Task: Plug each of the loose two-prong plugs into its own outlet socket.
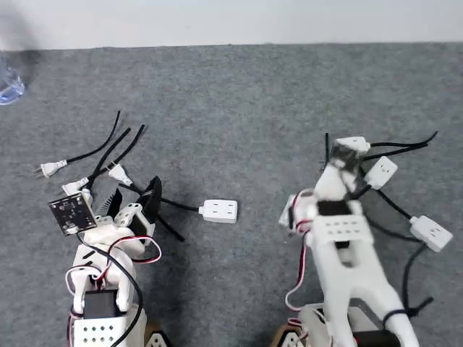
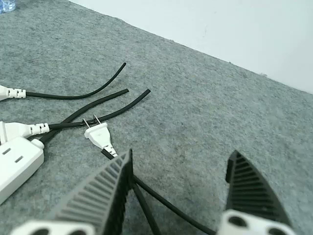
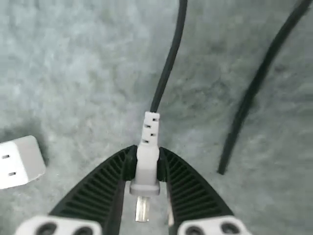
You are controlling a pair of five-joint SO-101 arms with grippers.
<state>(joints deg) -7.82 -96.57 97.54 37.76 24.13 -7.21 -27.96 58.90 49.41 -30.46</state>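
White plug (image 3: 147,147), black cord (image 3: 170,58), grey mat (image 3: 73,73)

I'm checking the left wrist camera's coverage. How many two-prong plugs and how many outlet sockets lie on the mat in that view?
Two-prong plugs: 3
Outlet socket: 1
Total: 4

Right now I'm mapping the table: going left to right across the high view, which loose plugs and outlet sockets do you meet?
Far-left plug → plug nearest the middle socket → lone middle socket → upper-right socket → far-right socket.
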